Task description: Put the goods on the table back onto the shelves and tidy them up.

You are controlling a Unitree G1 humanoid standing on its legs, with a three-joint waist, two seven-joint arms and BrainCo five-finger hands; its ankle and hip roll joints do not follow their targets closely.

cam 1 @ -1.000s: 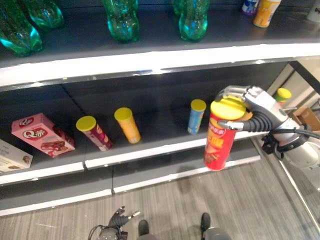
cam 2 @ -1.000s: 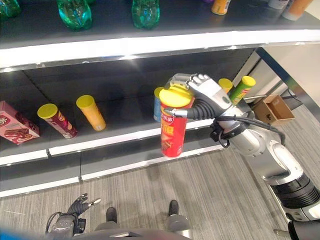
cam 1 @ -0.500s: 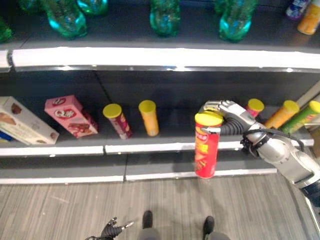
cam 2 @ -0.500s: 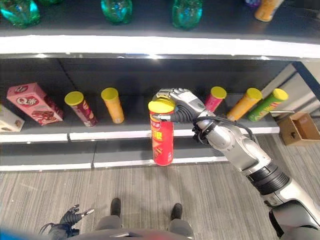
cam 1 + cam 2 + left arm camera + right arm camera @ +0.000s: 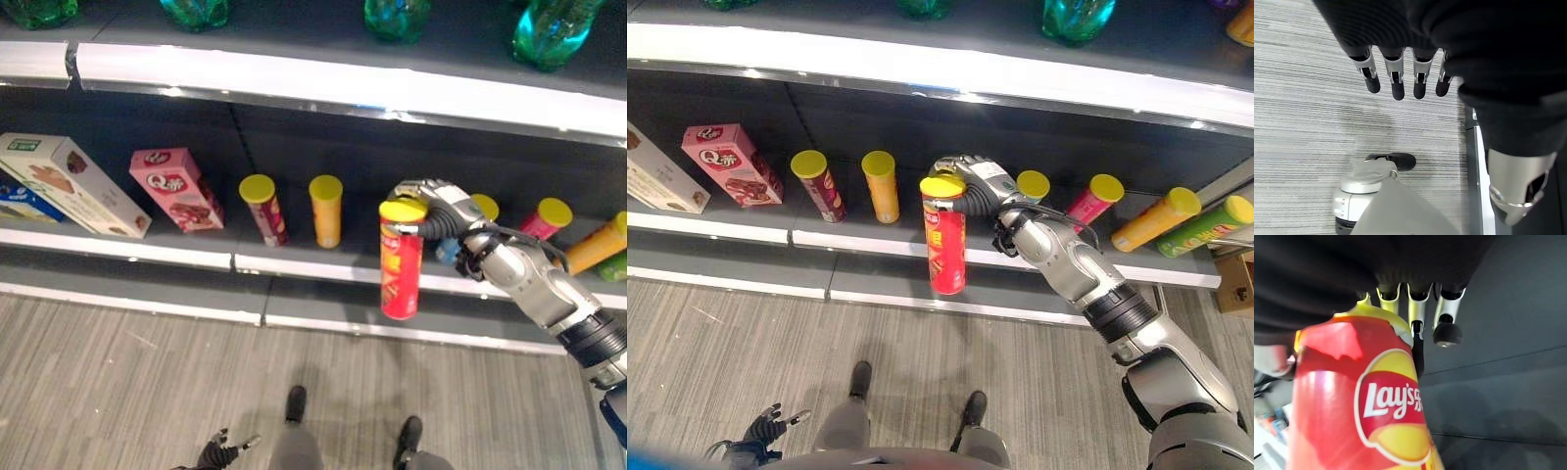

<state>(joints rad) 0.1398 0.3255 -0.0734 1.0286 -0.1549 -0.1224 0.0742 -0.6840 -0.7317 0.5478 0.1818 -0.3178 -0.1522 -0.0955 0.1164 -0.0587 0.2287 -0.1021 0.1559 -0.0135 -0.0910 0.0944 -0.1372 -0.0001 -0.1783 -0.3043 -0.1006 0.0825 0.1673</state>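
A tall red chip can (image 5: 400, 264) with a yellow lid hangs upright in front of the middle shelf (image 5: 147, 250). My right hand (image 5: 436, 208) is curled over its top end and holds it there. The right wrist view shows the red can (image 5: 1366, 401) close up under the fingers (image 5: 1447, 323). The can's base is level with the lower shelf's edge, and it stands between an orange can (image 5: 326, 209) and a blue can (image 5: 449, 250). Low over the floor, my left hand (image 5: 223, 455) hangs idle with its fingers (image 5: 1396, 81) straight.
The middle shelf carries a cracker box (image 5: 73, 184), a pink box (image 5: 176, 188), a dark red can (image 5: 265, 208), then magenta (image 5: 1092, 201), orange (image 5: 1156, 217) and green (image 5: 1205, 225) cans leaning at the right. Green bottles (image 5: 549, 29) stand on the upper shelf. A cardboard box (image 5: 1242, 284) sits on the floor far right.
The camera has swung left along the shelves. The right hand has carried the red can leftward, from right of the blue can to its left. The left hand stays hanging.
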